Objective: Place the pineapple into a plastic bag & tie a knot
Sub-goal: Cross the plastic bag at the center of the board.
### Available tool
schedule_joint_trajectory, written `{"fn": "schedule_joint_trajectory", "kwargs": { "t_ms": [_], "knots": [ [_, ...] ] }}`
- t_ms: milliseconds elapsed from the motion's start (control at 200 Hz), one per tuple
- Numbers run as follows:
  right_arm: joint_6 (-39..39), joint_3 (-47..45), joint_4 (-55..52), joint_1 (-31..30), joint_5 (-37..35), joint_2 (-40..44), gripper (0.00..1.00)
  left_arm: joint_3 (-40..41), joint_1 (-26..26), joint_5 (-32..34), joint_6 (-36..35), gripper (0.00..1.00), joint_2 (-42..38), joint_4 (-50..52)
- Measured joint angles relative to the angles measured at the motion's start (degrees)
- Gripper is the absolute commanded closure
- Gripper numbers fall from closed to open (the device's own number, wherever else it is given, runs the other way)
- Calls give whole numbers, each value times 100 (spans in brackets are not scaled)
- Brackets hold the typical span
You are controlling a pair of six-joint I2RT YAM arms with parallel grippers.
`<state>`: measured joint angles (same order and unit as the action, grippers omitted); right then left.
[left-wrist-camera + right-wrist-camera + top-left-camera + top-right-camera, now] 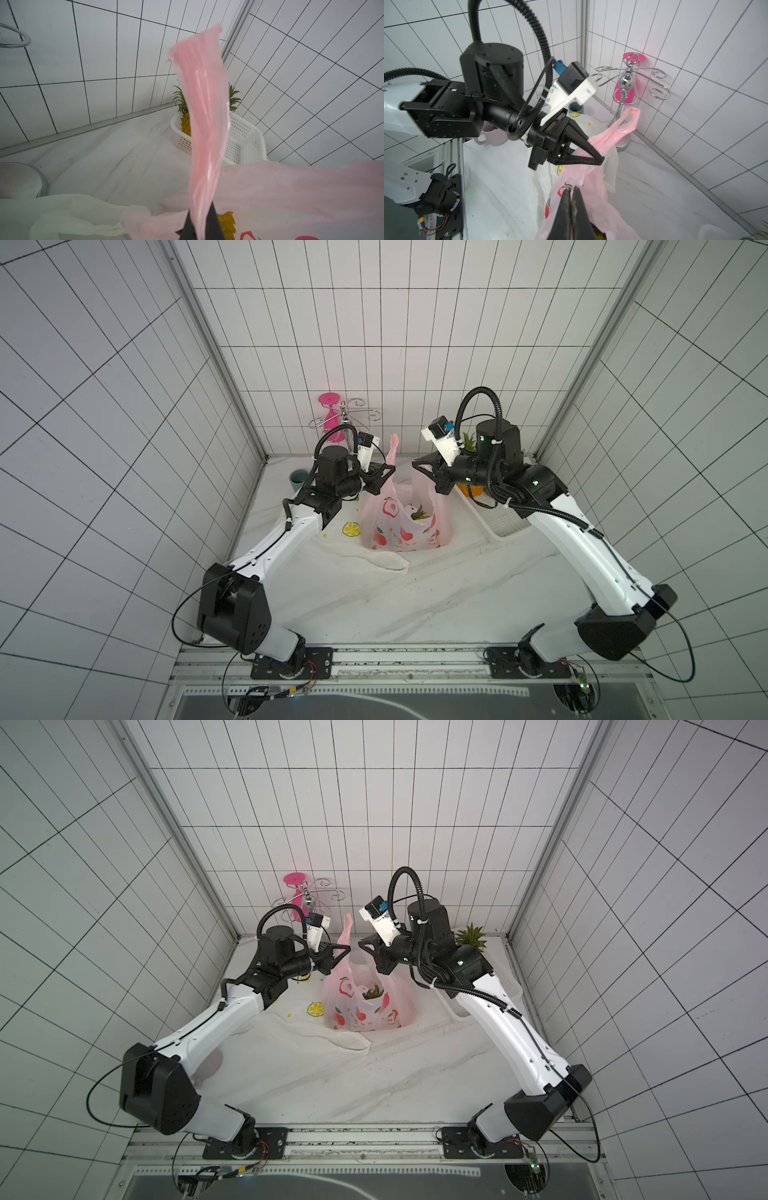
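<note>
Top views both show bare marble table (415,605) across the lower middle, open room between the two arms. Farther up, at frame centre, the plastic bag (399,531) stands on a white cloth (374,558) with its mouth open upward. Of the pineapple (421,512) inside, the green crown shows, pointing up toward the mouth. Printed plastic hides most of the body, so its lean cannot be read. Just above the bag, the left gripper (392,469) is clamped on one pink handle, whose loose end sticks up. The right gripper (414,467) is pinched together on the opposite rim. Right of centre, the right arm covers most of a white basket (505,524) holding a second pineapple (471,936). A metal rack (345,418) stands against the back wall.
</note>
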<state>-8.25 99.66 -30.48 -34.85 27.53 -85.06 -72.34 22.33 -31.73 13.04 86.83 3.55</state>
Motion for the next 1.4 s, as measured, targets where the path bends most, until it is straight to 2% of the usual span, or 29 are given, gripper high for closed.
{"fn": "schedule_joint_trajectory", "kwargs": {
  "t_ms": [175, 390, 650, 874, 1039, 1239, 1399],
  "knots": [
    [26, -260, 415, 168, 721, -155, 100, -31, 208, -490, -267, 100, 157, -162],
    [262, -616, 896, 726, 1438, -157, 100, -31, 511, -1043, -640, 100, 205, -28],
    [483, -879, 1047, 973, 2083, -164, 100, -439, 785, -1060, -1176, 97, 289, 719],
    [595, -1027, 1064, 975, 2435, -164, 100, -905, 922, -717, -1744, 93, 354, 1355],
    [645, -1040, 1064, 1025, 2555, -164, 100, -1038, 1139, -490, -2107, 85, 352, 1609],
    [682, -1040, 1067, 1217, 2747, -210, 100, -1034, 1250, -341, -2341, 64, 310, 1749],
    [678, -1040, 1064, 1274, 2863, -350, 100, -1047, 1250, -308, -2441, 56, 214, 1937]
  ]
}}
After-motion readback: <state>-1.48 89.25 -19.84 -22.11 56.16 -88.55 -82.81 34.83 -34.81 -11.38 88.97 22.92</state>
